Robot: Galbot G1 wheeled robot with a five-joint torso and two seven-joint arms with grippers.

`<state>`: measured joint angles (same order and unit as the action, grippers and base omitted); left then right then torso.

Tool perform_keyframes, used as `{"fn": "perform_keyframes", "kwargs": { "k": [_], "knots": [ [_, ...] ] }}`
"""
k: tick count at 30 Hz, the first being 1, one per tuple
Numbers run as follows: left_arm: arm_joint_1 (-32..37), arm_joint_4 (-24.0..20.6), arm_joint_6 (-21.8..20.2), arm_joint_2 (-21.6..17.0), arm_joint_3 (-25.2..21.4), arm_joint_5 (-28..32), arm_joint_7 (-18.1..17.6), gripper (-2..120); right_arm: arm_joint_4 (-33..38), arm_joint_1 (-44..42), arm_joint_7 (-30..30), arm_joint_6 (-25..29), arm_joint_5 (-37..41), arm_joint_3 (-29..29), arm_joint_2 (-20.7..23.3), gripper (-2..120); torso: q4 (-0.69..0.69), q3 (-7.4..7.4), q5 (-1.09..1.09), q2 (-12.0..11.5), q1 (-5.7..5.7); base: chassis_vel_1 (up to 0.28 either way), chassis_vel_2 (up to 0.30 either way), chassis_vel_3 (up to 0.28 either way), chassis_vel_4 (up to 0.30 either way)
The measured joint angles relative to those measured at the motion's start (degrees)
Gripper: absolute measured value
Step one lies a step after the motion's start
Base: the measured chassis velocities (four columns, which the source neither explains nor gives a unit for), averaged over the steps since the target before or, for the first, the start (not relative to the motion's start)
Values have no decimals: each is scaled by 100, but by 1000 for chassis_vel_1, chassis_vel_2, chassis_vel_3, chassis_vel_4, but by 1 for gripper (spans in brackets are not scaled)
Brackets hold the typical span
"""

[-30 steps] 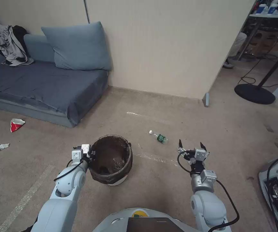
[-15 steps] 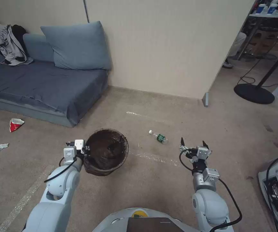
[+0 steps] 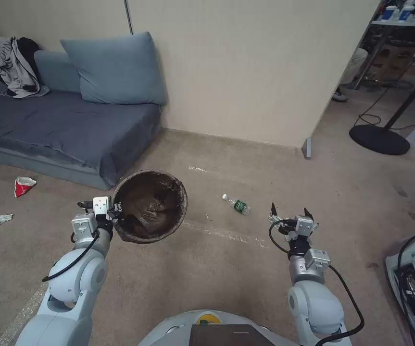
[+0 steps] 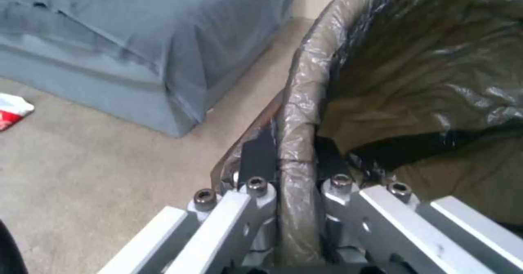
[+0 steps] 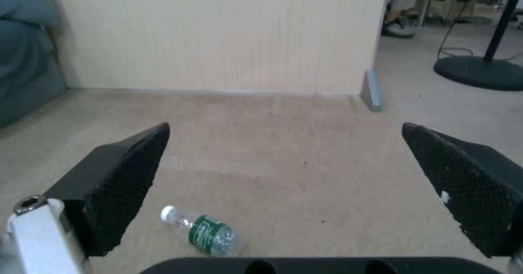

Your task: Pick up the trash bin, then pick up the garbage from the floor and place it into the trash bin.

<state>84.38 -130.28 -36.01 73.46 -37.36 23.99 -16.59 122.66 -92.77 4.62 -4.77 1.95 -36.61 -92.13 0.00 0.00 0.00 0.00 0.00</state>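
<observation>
Left gripper [image 3: 115, 215]: I have it clenched on the left rim of the trash bin [image 3: 149, 205]; in the left wrist view the bagged rim [image 4: 298, 143] sits pinched between the two fingers [image 4: 256, 159].
Trash bin: held up off the carpet [image 3: 226, 269], tilted, its mouth facing me, dark bag lining folded over the rim. It hangs just in front of the near corner of the sofa [image 3: 68, 129].
Right gripper [image 3: 289, 215]: released, fingers spread wide, hovering over the carpet on the right, holding nothing.
Bottle [image 3: 236, 204]: lying on its side on the carpet, just left of and beyond the right gripper, well apart from the bin. In the right wrist view I see it [image 5: 202, 232] beside one finger pad [image 5: 128, 180].
Other litter: crushed red-and-white cup [image 3: 24, 185] and crumpled paper [image 3: 2, 220] on the floor at far left, near the sofa front.
</observation>
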Motion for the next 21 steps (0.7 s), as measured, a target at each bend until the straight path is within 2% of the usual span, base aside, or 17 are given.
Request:
{"fn": "perform_keyframes", "kwargs": {
  "k": [8,12,21],
  "knots": [
    [354,-291,384,62,-108,-360,230,3,147,-19,-19,-44,-5,-12,0,100,1,0,0,0,0,0,0,0,0],
    [442,-399,440,107,-74,-397,265,3,212,-28,-53,-60,-10,-22,0,100,0,0,0,0,0,0,0,0,0],
    [452,-344,585,133,-34,-433,364,3,230,-22,-69,-58,-68,-18,0,100,1,-1,1,0,0,-4,3,6,-5]
  ]
}}
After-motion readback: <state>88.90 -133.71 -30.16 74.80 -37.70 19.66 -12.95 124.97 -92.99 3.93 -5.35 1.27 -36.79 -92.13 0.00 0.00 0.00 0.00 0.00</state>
